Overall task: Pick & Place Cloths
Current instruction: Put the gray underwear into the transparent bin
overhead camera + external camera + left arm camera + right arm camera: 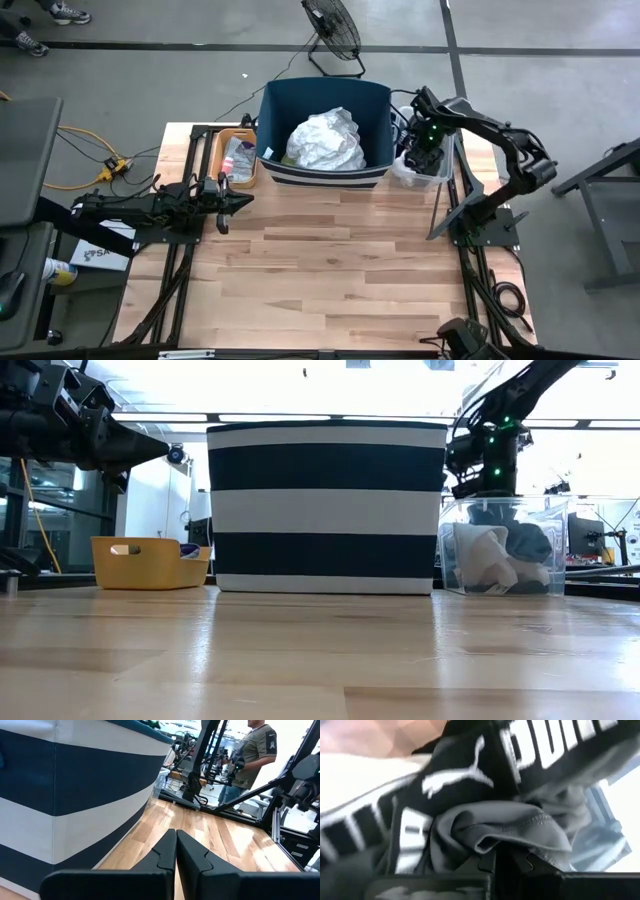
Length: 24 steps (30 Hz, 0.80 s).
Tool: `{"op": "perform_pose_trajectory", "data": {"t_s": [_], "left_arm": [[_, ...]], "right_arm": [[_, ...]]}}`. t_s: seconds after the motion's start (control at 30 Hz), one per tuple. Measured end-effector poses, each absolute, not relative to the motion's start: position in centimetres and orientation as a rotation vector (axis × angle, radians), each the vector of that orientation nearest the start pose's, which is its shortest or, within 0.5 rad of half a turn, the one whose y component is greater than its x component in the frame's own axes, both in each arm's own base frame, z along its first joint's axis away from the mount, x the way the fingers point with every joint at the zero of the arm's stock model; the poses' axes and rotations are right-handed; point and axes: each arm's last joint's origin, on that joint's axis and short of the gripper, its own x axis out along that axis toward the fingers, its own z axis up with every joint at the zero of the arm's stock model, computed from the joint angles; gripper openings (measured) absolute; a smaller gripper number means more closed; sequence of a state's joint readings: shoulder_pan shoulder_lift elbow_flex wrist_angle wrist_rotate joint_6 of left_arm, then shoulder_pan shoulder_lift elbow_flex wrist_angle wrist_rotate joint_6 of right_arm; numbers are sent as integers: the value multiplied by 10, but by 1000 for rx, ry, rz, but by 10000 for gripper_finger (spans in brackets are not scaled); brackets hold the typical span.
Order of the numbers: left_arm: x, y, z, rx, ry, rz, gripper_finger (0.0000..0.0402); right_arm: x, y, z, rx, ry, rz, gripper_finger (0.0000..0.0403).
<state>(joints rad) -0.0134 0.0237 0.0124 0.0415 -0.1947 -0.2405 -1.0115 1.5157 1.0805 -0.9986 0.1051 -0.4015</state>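
The grey shorts (520,827) are being gripped in the clear box (420,172) by the clenched right hand (424,155), a lift toward the striped bin (325,120) being called for next, while the shut left hand (243,198) is being held idle above the desk (330,270).

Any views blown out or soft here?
Low view: strong backlight from the windows, navy bin and right pincer read dark. Right wrist view: dark grey shorts fill the frame, very close, lettering blurred, bright patch at the edge. High view: evenly lit.
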Motion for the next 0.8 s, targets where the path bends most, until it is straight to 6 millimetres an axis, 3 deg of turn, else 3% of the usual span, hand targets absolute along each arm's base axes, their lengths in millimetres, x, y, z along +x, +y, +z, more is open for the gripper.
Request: {"op": "perform_pose_trajectory", "data": {"t_s": [0.37,0.5,0.67,0.8], "left_arm": [[98,4,170,-243,-52,177,10],[98,4,170,-243,-52,177,10],[98,4,170,-243,-52,177,10],[98,4,170,-243,-52,177,10]], "right_arm": [[121,-196,274,253,1297,-707,5],[116,-179,293,298,1159,-725,5],[113,-158,315,444,868,-561,5],[113,-136,330,541,659,-268,5]]}}
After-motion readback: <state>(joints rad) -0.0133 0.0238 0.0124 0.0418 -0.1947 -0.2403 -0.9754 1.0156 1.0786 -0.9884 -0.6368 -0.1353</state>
